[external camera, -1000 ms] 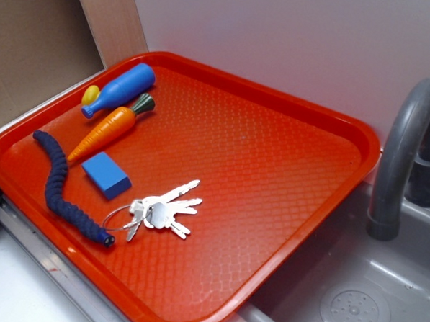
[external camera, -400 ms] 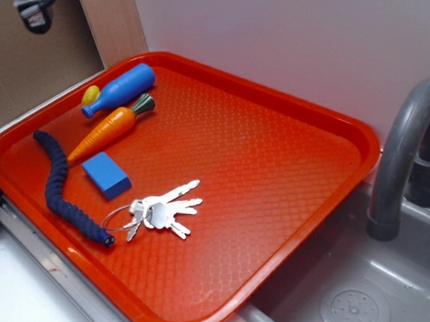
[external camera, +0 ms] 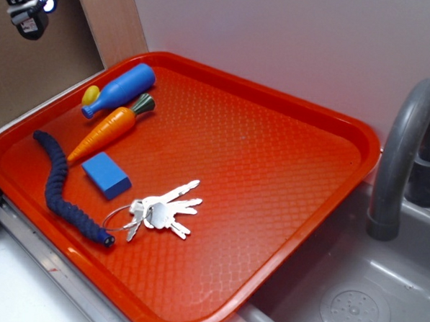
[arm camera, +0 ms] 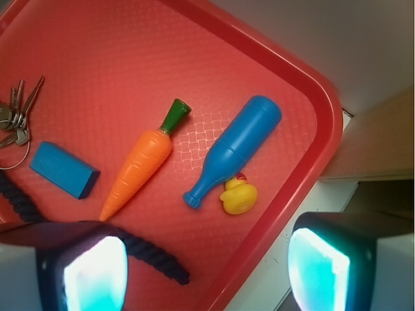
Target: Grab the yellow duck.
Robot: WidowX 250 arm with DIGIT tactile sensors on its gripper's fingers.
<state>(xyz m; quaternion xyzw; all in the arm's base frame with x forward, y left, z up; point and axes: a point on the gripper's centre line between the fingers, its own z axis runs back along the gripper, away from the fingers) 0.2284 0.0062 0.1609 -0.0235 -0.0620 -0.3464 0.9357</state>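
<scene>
Glossy, rounded yellow duck (arm camera: pixel 238 197) is lying beside the smooth blue bottle-shaped toy (arm camera: pixel 234 149) on the textured red tray (arm camera: pixel 327 116); gripper (arm camera: pixel 207 267) is hanging wide open, empty.

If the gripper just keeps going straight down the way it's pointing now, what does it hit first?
Probably the tray's rim, just beside the yellow duck. The gripper hangs high above with fingers spread, so depth is uncertain.

On the red tray (arm camera: pixel 311 97), the yellow duck (arm camera: pixel 238 196) touches the neck of the blue bottle (arm camera: pixel 235 149). A carrot (arm camera: pixel 141 164) lies beside them.
</scene>
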